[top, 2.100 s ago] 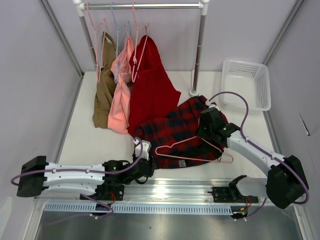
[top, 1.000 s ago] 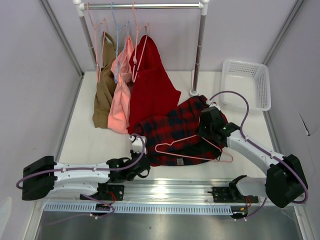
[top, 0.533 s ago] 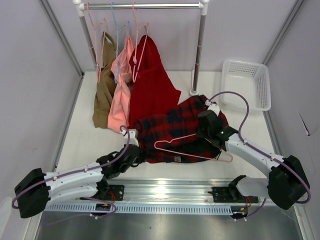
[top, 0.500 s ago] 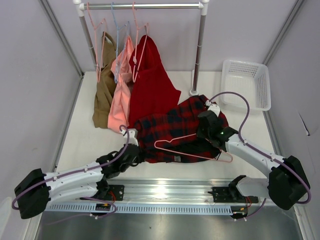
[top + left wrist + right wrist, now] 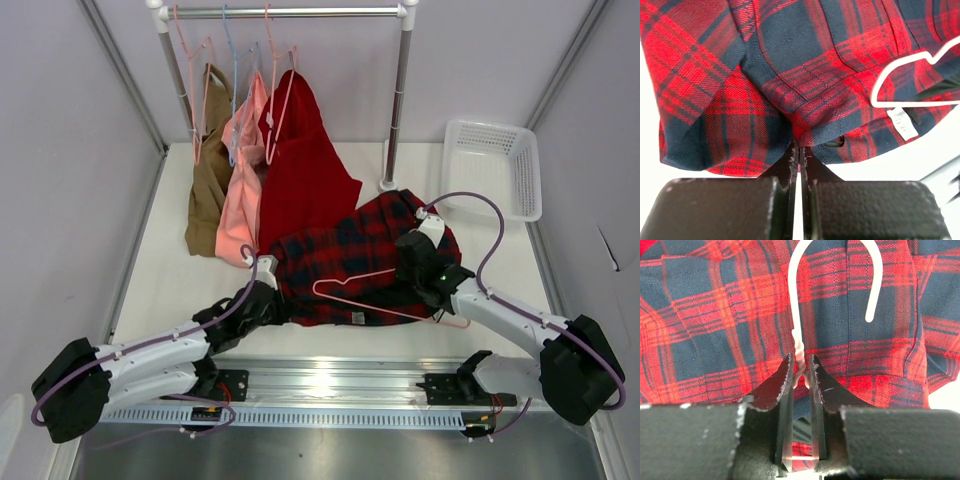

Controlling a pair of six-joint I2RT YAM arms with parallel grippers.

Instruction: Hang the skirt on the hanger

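Note:
The red and navy plaid skirt (image 5: 345,255) lies spread on the table in the top view. Its small white label (image 5: 902,122) sits at the near hem. My left gripper (image 5: 268,292) is at the skirt's left near corner, shut on a fold of the hem (image 5: 800,146). The pale-pink wire hanger (image 5: 385,300) lies on top of the skirt (image 5: 715,315), hook pointing to the back. My right gripper (image 5: 428,268) is shut on the hanger's twisted neck (image 5: 800,352), below the curved hook (image 5: 794,300). The hanger's left end (image 5: 880,85) shows in the left wrist view.
A clothes rack (image 5: 398,110) stands at the back with tan (image 5: 208,190), salmon-pink (image 5: 240,200) and plain red (image 5: 305,180) garments on hangers. A white basket (image 5: 495,165) sits at the back right. A metal rail (image 5: 330,385) runs along the near edge.
My left arm has swung forward, carrying the skirt's left corner away from the near edge. The right gripper and hanger have shifted slightly right.

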